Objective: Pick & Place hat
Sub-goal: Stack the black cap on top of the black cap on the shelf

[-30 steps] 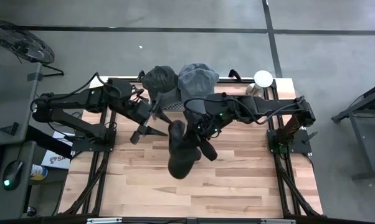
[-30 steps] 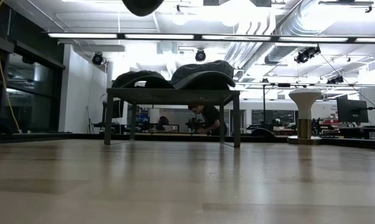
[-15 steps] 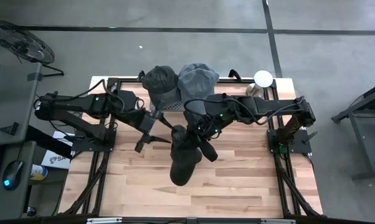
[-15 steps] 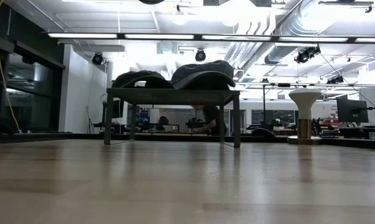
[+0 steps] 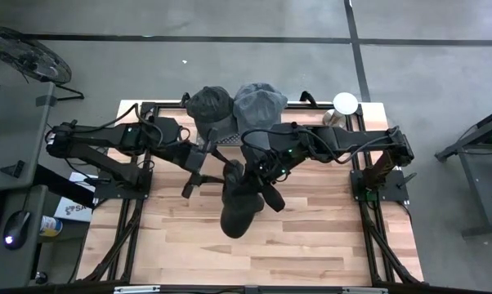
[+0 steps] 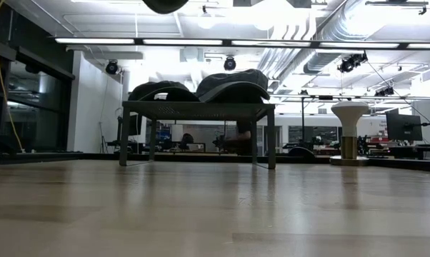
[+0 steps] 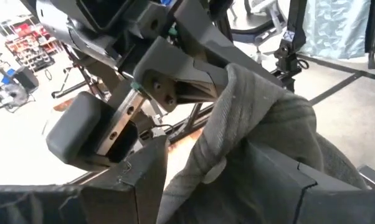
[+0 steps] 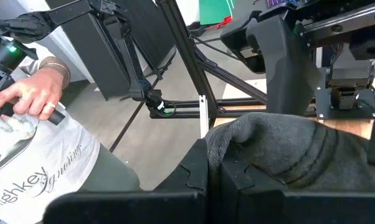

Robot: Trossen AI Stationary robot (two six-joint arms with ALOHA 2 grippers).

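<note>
A dark grey hat [image 5: 239,206] hung in the middle of the high view, lifted off the wooden table [image 5: 311,237] and held by the right arm. It was a soft knitted or fleece piece, charcoal in colour, drooping in a long limp shape toward the lower centre of the frame, with its upper edge bunched where the grippers met it. In the left wrist view the fabric [image 7: 256,137] showed thick folds and a rolled hem, draped across the middle and right of the frame. In the right wrist view the same cloth [image 8: 287,152] lay in the lower right, ribbed and rumpled.

The right gripper [image 5: 258,173] sat just right of centre in the high view, its fingers fully closed with the hat's edge pinched between them. The left gripper [image 5: 203,163] sat just left of centre, at the hat's top edge, its fingers part-way apart; the left wrist view showed fabric lying between its dark fingers [image 7: 144,180], but it did not yet grip the hat.

Two more hats, one dark [image 5: 208,104] and one lighter grey [image 5: 260,102], rested on a small rack [image 6: 197,108] at the upper centre of the table. A white round object [image 5: 345,103] stood at the upper right edge. A person's hand [image 8: 35,93] appeared at the upper left of the right wrist view.
</note>
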